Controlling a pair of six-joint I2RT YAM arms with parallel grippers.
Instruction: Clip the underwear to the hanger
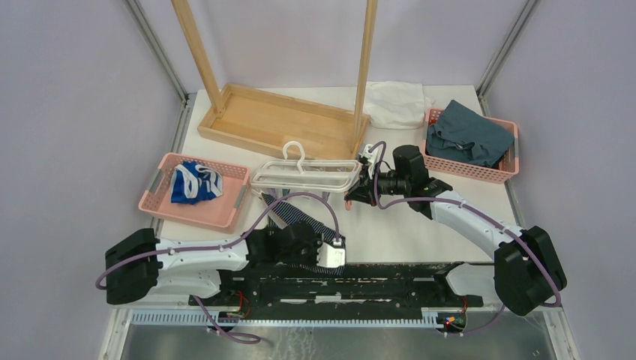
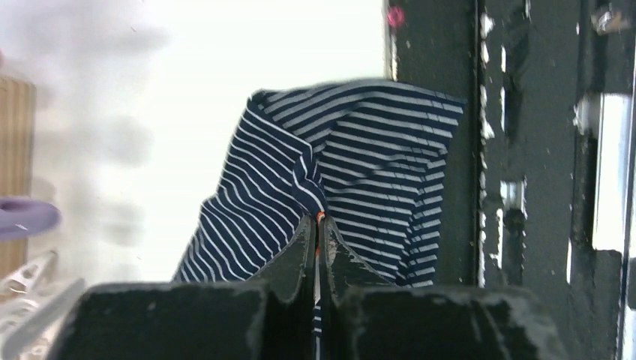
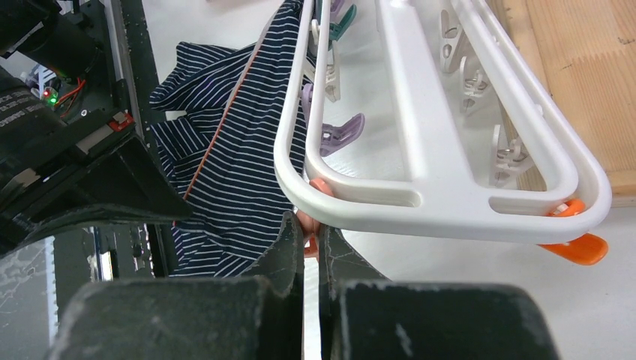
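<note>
My left gripper [image 2: 318, 225] is shut tight on a fold of the dark navy cotton underwear [image 2: 367, 150] with thin light stripes, and the orange trim is pinched in its jaws. My right gripper [image 3: 309, 232] is closed on a pale orange plastic clip [image 3: 320, 186] under the corner of the white plastic rectangular hanger [image 3: 450, 202]. The underwear is partly over the white table [image 1: 420, 232] and partly over the black front edge, reaching from my left gripper to under this frame.

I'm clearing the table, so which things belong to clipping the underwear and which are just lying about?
Job: underwear, in left gripper; hanger; clip, in right gripper.
Lying about: wooden rack; blue-and-white garment in pink basket; teal cloth in second pink basket; white cloth.
</note>
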